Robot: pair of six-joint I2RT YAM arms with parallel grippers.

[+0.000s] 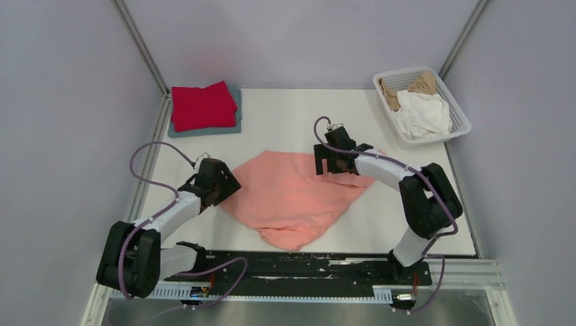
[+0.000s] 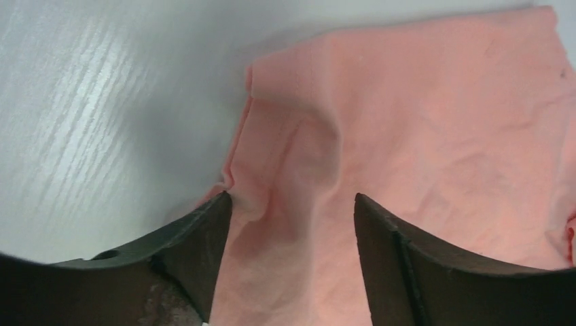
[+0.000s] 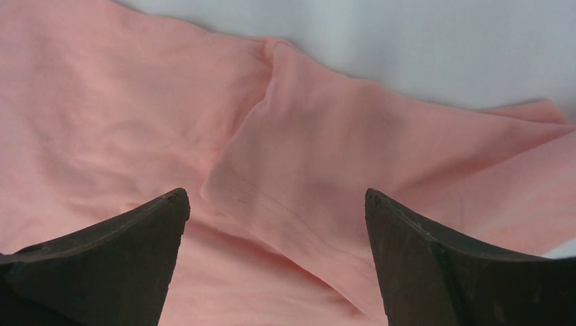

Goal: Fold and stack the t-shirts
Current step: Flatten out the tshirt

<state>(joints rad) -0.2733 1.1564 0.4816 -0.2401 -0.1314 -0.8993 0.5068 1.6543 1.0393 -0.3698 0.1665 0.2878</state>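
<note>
Left tool (image 2: 292,195) and right tool (image 3: 276,192) gape over salmon-pink t-shirt (image 1: 292,193).

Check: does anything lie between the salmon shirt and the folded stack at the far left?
Nothing visible. Only bare table separates the salmon shirt from the red-on-grey-blue stack; the basket sits off at the far right corner.
</note>
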